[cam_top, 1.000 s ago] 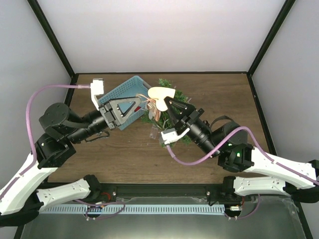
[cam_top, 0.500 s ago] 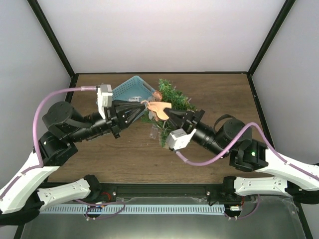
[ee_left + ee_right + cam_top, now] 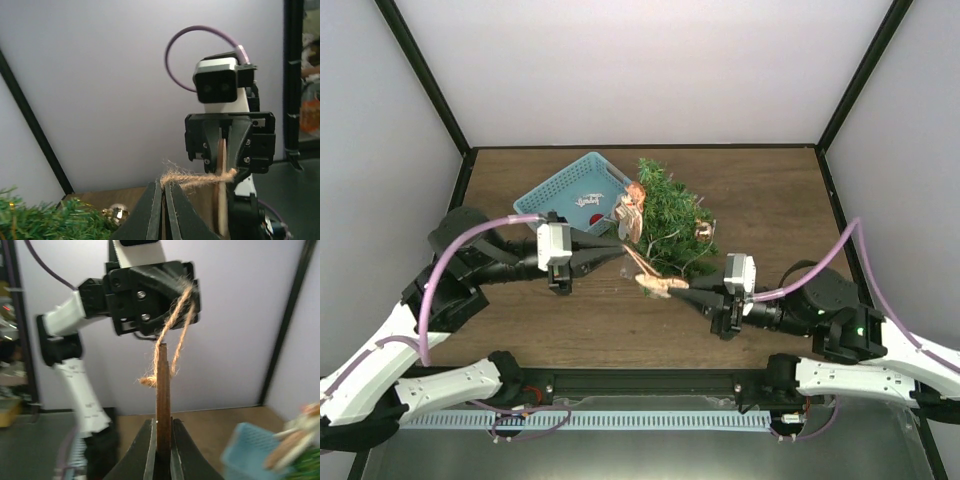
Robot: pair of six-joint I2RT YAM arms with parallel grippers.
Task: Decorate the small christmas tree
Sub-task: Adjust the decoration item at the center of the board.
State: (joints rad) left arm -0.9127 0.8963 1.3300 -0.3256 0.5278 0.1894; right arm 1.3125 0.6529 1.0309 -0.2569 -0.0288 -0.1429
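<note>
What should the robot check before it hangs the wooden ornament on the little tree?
1. Is the right gripper shut on the wooden ornament? ok.
2. Is the left gripper shut on the twine loop? ok.
3. Is the string pulled taut between the grippers? ok.
4. Is the loop open wide enough for a branch? cannot tell.
5. Is the ornament over the small christmas tree? not ok, it sits beside the near edge.
6. Is the blue basket out of the way? ok, it is left of the tree.

Lab booth, white walls (image 3: 640, 70), blk frame (image 3: 423, 75)
</note>
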